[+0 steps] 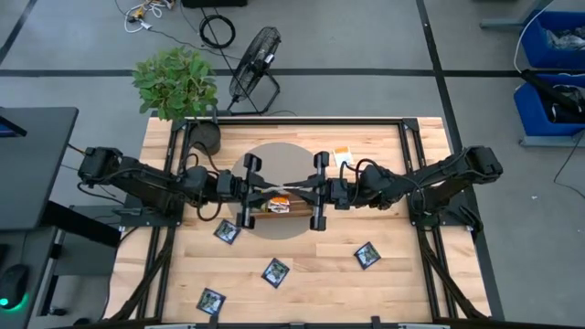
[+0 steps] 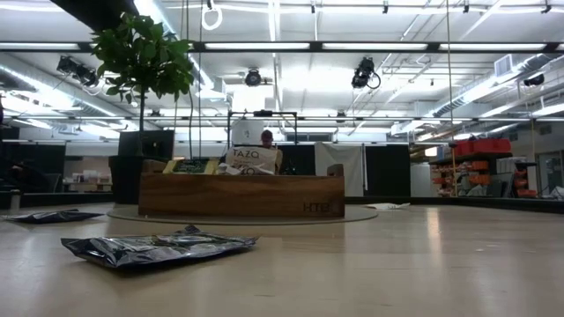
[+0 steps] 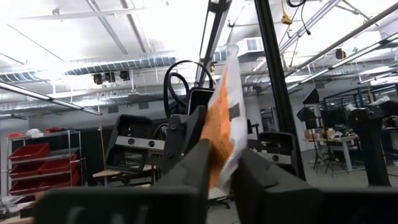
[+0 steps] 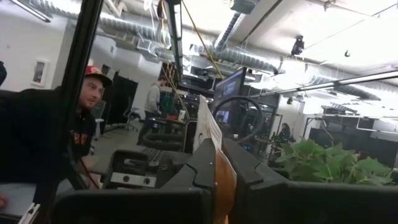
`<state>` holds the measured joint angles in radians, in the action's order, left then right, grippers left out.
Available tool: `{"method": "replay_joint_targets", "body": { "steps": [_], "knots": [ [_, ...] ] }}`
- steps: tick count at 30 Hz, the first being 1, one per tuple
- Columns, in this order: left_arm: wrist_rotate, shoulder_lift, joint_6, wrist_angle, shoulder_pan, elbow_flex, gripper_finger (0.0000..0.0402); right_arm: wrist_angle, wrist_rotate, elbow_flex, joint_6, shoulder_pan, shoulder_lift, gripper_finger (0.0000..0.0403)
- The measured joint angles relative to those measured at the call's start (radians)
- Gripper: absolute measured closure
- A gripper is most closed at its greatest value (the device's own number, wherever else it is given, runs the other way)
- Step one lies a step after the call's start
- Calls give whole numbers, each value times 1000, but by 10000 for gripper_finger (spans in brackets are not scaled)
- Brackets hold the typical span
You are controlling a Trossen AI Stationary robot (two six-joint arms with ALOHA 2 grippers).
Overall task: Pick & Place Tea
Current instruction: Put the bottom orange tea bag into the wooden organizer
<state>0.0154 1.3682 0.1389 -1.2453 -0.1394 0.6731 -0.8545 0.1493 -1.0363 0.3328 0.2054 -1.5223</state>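
Over the brown wooden tray (image 1: 291, 212) (image 2: 238, 195) on the round grey mat, my left gripper (image 1: 265, 190) (image 3: 222, 155) and right gripper (image 1: 297, 187) (image 4: 217, 155) meet tip to tip. The right is shut, and the left still closing, on an orange-and-white tea sachet (image 1: 280, 189) (image 3: 224, 112) (image 4: 208, 124) held above the tray. More sachets (image 2: 247, 158) stand upright in the tray. Dark navy sachets (image 1: 227, 231) (image 1: 276, 271) (image 1: 366, 255) lie flat on the table, and one orange-and-white sachet (image 1: 343, 155) lies toward the far edge. Neither gripper shows in the low view. My left gripper is closing on the orange-and-white sachet between its two fingers at one edge (image 3: 219, 163), coming level from the table's left. The sachet stands on edge, clear of the tray, its free part rising past the fingertips (image 3: 202, 155). My right gripper pinches the sachet's opposite edge (image 4: 214, 144) between its two fingers, coming level from the table's right. The sachet shows edge-on, upright and lifted clear.
A potted plant (image 1: 178, 87) stands at the table's far left corner, with a floor fan (image 1: 256, 64) behind the table. Another navy sachet (image 1: 211, 300) lies near the front edge, and one (image 2: 159, 248) lies close to the low camera. A person (image 4: 37, 137) stands beyond the table.
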Motion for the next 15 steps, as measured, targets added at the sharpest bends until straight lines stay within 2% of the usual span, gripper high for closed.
{"method": "replay_joint_targets", "body": {
  "steps": [2,4,15],
  "knots": [
    [0,0,-15,0,0,0,380,1,7,0,6,0,0,392],
    [0,0,-33,1,0,0,393,1,32,0,20,1,0,392],
    [2,-1,-44,16,-5,0,396,-2,52,0,43,1,0,392]
  ]
}}
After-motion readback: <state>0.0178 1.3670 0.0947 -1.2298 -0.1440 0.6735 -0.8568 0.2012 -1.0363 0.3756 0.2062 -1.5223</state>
